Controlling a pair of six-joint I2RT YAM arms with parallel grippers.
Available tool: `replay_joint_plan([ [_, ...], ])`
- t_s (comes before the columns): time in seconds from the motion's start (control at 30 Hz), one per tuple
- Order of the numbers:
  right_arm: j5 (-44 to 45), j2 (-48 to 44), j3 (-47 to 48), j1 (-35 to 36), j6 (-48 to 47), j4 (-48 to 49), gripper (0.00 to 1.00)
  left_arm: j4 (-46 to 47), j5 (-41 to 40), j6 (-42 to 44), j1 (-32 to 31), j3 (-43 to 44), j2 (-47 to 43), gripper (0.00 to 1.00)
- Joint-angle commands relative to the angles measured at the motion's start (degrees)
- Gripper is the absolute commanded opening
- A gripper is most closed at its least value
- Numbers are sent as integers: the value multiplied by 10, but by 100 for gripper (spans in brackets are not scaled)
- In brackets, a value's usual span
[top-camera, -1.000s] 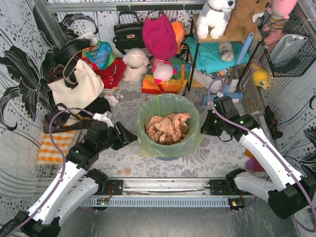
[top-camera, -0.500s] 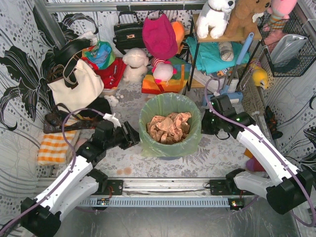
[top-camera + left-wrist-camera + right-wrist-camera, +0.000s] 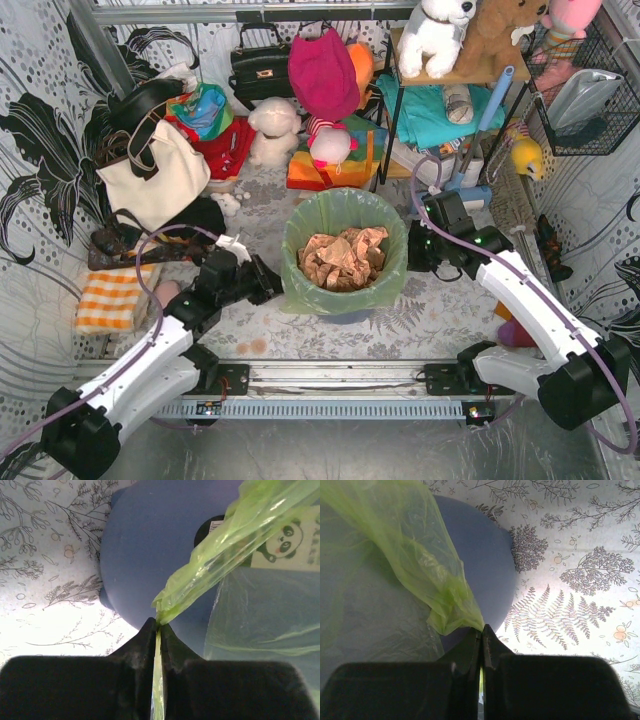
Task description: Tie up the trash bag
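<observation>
Two slim arms in white shells with black joints, the left arm (image 3: 155, 350) and the right arm (image 3: 530, 300), each on a black base block bolted to a silver rail (image 3: 340, 376). Purple cable (image 3: 141, 255) looped loosely along each. Matte black, wedge-shaped fingers tapering to thin tips on the left pincer (image 3: 159, 625) and the right pincer (image 3: 481, 628).

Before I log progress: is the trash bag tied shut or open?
Open: the bag lines the bin, mouth wide, paper visible inside; left tool and right tool only pinch its edges.
</observation>
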Motion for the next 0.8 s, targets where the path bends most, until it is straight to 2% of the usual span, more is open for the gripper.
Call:
replay_joint_plan([
  [0.0, -9, -5, -11, 1, 8, 8, 0, -19, -50, 0, -5, 30, -16, 10],
  [0.1, -5, -11, -13, 1, 11, 7, 0, -106, -91, 17, -7, 71, -22, 0],
  [0.27, 2, -17, -10, 1, 11, -5, 0, -245, -159, 39, -9, 139, -44, 0],
  [0.43, 7, -23, -4, 1, 8, -15, 0, -332, -189, 41, -10, 183, -73, 0],
  [0.57, 10, -27, 3, 1, 7, -25, 0, -353, -165, 41, -10, 200, -99, 0],
  [0.77, 13, -42, 4, 1, 8, -41, 0, -305, -56, 29, -10, 188, -148, 0],
])
